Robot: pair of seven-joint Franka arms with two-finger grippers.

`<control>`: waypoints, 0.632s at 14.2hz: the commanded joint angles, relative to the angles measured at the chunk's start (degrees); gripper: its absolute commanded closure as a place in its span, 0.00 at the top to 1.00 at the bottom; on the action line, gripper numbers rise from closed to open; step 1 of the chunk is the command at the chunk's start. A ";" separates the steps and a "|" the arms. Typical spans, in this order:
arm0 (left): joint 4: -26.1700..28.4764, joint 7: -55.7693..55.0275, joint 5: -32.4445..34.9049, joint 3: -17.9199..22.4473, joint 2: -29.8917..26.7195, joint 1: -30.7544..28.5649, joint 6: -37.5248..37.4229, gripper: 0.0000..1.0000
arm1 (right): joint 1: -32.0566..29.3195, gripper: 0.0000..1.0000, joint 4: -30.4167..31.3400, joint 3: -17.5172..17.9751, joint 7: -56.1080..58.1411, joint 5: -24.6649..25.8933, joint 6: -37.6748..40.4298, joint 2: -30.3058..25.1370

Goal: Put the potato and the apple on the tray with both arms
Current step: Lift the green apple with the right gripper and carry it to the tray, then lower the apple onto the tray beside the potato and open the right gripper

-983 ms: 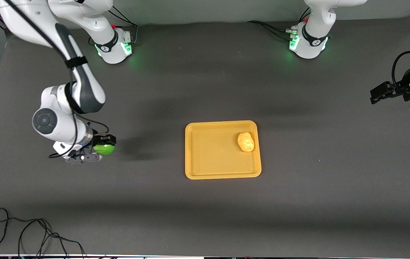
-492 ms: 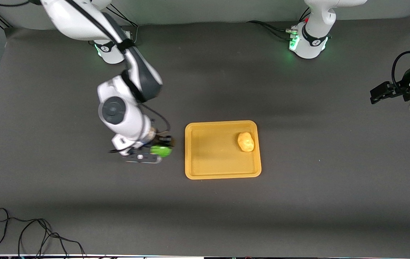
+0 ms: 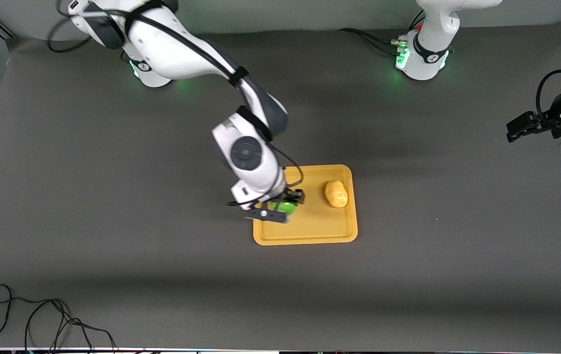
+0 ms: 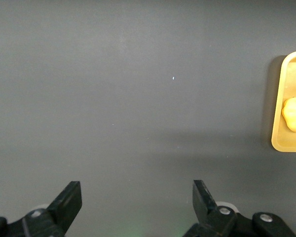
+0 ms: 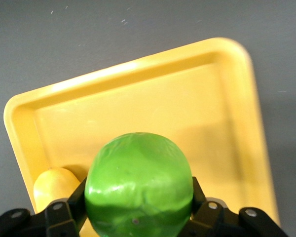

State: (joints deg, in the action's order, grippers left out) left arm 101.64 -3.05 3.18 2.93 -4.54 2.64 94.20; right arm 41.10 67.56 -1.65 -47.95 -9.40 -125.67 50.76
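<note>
Right claw (image 3: 282,207) is pinching the apple (image 3: 283,207) over the tray (image 3: 310,236).
Potato (image 3: 336,193) is lying in it; left claw (image 3: 513,129), spread, is waiting at the counter's edge.

In the front view the right tool (image 3: 280,206) covers most of the apple (image 3: 283,207). In the right wrist view the left finger hides part of the potato (image 5: 52,186), and the tray (image 5: 237,163) runs off at 6 o'clock.
</note>
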 commanded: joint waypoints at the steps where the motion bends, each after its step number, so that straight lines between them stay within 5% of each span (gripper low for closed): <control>1: 0.93 0.94 -0.11 0.50 -0.91 0.52 0.19 1.00 | 2.31 0.43 -4.72 -0.98 -1.97 -0.36 -3.17 5.83; 9: 0.93 0.85 -0.11 0.50 -1.00 0.52 -0.25 1.00 | 3.02 0.45 -3.23 -0.99 -3.73 1.66 -3.27 7.07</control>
State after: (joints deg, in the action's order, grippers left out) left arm 101.73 -3.03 3.18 2.93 -4.54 2.64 94.20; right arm 43.20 65.44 -1.89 -49.32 -8.82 -129.38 57.14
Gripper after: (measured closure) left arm 0.000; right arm 0.198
